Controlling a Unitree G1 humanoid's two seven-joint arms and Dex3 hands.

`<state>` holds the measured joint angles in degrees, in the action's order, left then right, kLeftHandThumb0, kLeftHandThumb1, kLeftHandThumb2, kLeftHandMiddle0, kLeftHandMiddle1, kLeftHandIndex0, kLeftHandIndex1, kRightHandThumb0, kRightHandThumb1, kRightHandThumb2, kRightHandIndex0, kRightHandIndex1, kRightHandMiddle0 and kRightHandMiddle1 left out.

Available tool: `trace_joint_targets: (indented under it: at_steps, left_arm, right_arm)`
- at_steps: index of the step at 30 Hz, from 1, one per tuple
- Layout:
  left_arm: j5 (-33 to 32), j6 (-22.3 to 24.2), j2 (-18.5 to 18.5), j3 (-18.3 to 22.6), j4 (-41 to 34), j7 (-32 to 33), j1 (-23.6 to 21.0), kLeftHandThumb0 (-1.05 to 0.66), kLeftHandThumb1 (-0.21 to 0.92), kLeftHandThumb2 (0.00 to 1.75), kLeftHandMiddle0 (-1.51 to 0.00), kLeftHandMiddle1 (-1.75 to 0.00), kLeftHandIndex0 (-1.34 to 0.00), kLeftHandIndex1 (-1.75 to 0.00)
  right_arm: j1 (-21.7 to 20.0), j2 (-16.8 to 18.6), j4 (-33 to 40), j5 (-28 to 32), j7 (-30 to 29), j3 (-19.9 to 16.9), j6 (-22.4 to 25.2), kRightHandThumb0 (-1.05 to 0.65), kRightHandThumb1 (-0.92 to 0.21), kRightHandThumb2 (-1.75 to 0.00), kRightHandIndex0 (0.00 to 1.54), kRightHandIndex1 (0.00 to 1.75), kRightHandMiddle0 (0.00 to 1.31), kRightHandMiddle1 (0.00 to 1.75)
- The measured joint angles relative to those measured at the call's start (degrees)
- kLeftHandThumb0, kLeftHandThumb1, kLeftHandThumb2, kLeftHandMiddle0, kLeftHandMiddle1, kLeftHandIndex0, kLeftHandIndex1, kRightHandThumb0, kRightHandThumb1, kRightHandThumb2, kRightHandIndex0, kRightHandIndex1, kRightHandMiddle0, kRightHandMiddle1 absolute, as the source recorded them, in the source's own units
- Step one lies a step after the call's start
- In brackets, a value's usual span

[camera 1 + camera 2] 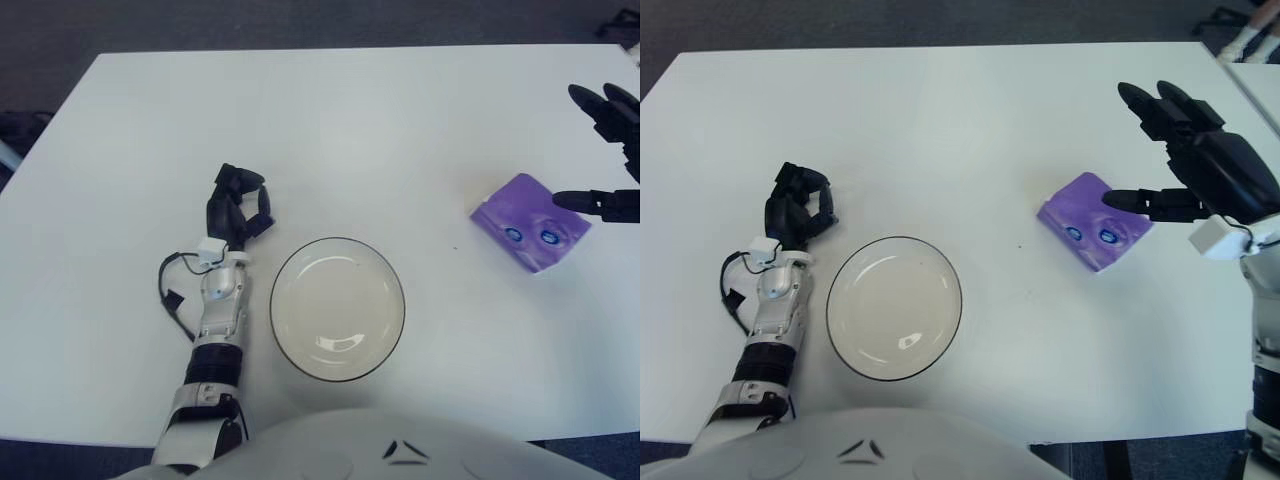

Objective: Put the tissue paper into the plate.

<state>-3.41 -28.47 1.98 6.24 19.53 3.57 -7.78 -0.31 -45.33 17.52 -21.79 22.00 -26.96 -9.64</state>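
A purple tissue pack (1093,224) lies on the white table, right of the round white plate (895,307) with a dark rim. My right hand (1137,150) hovers just right of the pack with fingers spread and holding nothing; its thumb reaches toward the pack's right edge. My left hand (236,204) shows left of the plate with its fingers curled and nothing in them. The plate holds nothing.
The white table (330,130) stretches far behind the plate and pack. Its right edge runs close beyond my right hand, and dark floor lies past the far edge.
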Motion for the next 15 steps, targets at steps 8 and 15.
trace_joint_targets:
  at_steps: [8,15]
  left_arm:
    - [0.5,-0.59,0.71,-0.84,1.2,-0.16,-1.03,-0.41,0.54,1.04,-0.74,-1.75,-0.44,-1.75]
    - [0.5,-0.72,0.85,-0.76,1.2,-0.17,-1.1,-0.41,0.54,1.05,-0.73,-1.75,-0.44,-1.75]
  right_arm:
    - [-0.74,3.26,8.44,-4.01,0.45,2.59,13.13,-1.05,-0.6,-0.48,0.0,0.0,0.0,0.0]
    - [-0.28,6.76,9.6,-0.48,0.43,3.22,15.59,-1.05,-0.58,-0.49,0.0,0.0,0.0,0.0]
